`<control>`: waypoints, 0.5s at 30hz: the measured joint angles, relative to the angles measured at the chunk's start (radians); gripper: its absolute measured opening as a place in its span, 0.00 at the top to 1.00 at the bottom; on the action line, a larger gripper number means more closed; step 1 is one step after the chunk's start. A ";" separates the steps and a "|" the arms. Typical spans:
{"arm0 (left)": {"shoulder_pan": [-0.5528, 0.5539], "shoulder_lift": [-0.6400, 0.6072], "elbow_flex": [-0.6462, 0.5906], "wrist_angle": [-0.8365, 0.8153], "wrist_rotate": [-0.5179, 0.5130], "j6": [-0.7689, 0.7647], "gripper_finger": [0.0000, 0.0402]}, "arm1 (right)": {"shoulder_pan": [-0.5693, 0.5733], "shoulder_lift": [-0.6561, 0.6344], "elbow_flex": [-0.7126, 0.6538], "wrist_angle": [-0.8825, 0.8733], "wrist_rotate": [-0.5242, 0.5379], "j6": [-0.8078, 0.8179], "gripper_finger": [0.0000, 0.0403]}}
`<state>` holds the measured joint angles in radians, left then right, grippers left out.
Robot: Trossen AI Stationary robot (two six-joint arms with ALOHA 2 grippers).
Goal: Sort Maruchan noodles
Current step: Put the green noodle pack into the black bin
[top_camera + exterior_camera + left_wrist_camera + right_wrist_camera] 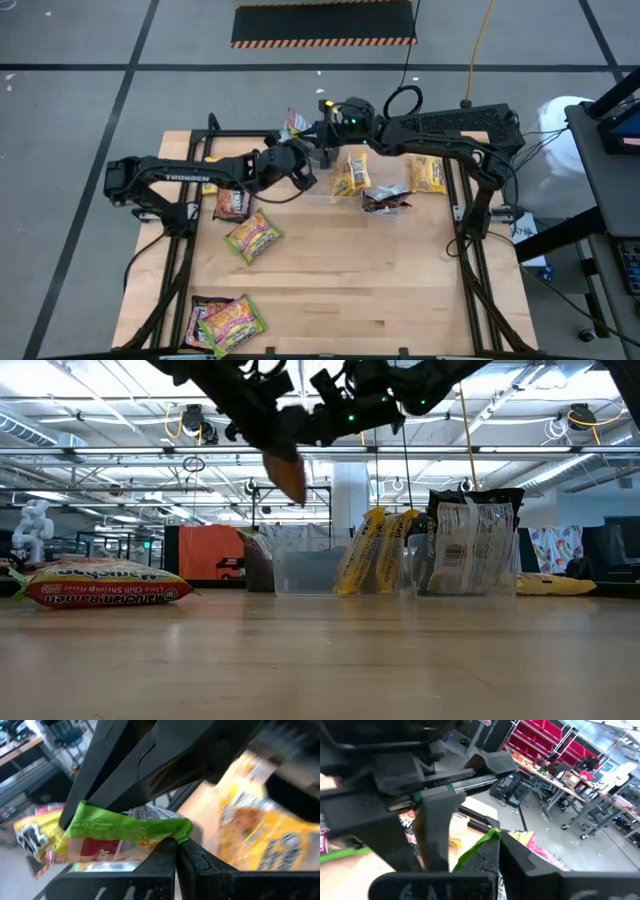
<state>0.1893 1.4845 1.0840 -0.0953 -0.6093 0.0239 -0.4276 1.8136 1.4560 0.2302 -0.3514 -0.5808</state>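
Note:
A green-edged Maruchan noodle packet [294, 122] hangs in the air over the table's far edge, between my two grippers. My left gripper [176, 841] comes from the table's left and is shut on it. My right gripper [495, 840] comes from the right and is shut on it too. In the low view the packet [288, 475] shows as a blurred shape high above the table. Other packets lie flat on the wood: a dark one [232, 203], a green one [253, 237] and a pair at the near left [225, 322]. My left gripper pinches the packet's green end at one corner [182, 829] between its two fingers. The packet is lifted clear of the table and stretches away sideways from the fingers. My right gripper pinches a green edge [481, 846] of the same packet between its two fingers; the fingers hide the rest of the hold.
Clear tubs stand at the far right, holding upright yellow packets [350, 175] [428, 172] and a dark packet [385, 200]. The two arms cross close together over the table's far middle. Black frame rails [470, 260] run along the table's sides.

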 joint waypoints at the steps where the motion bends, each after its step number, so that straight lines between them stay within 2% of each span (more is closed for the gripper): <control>1: 0.009 0.000 0.000 -0.019 -0.001 0.000 1.00 | -0.005 0.012 0.006 0.001 -0.002 -0.002 1.00; 11: 0.108 0.000 0.000 -0.107 0.008 0.031 1.00 | -0.049 0.052 0.010 0.035 -0.002 -0.005 1.00; 15: 0.158 0.000 0.000 -0.121 0.096 0.061 1.00 | -0.071 0.055 0.009 0.025 -0.002 -0.006 1.00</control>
<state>0.3475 1.4845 1.0840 -0.2165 -0.5130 0.0853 -0.4986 1.8686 1.4651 0.2555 -0.3534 -0.5865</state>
